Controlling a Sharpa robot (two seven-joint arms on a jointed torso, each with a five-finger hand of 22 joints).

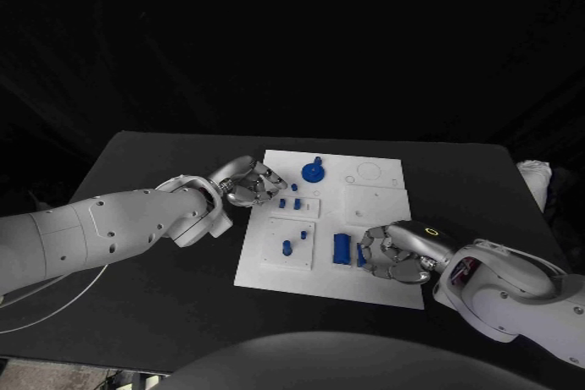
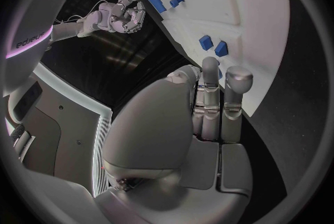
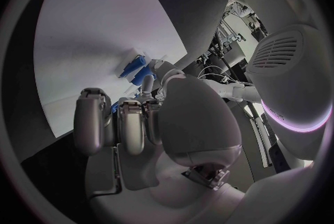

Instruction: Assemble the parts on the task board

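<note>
The white task board [image 1: 380, 205] lies in the middle of the black table. On it are a round blue part [image 1: 314, 170], small blue pegs [image 1: 289, 202] and two upright blue blocks [image 1: 342, 248]. My left hand [image 1: 250, 183] hovers at the board's far left edge with its fingers [image 2: 209, 102] curled in and nothing visible in them; blue pegs [image 2: 213, 45] lie just beyond. My right hand [image 1: 394, 253] is at the board's near right, fingers [image 3: 125, 123] curled, above the blue blocks [image 3: 138, 72]. Its fingertips hover well above the blocks.
A white bundle [image 1: 534, 184] lies at the table's right edge. Round recesses [image 1: 369, 170] mark the board's far right part. Bare black table [image 1: 159, 280] stretches left of and in front of the board.
</note>
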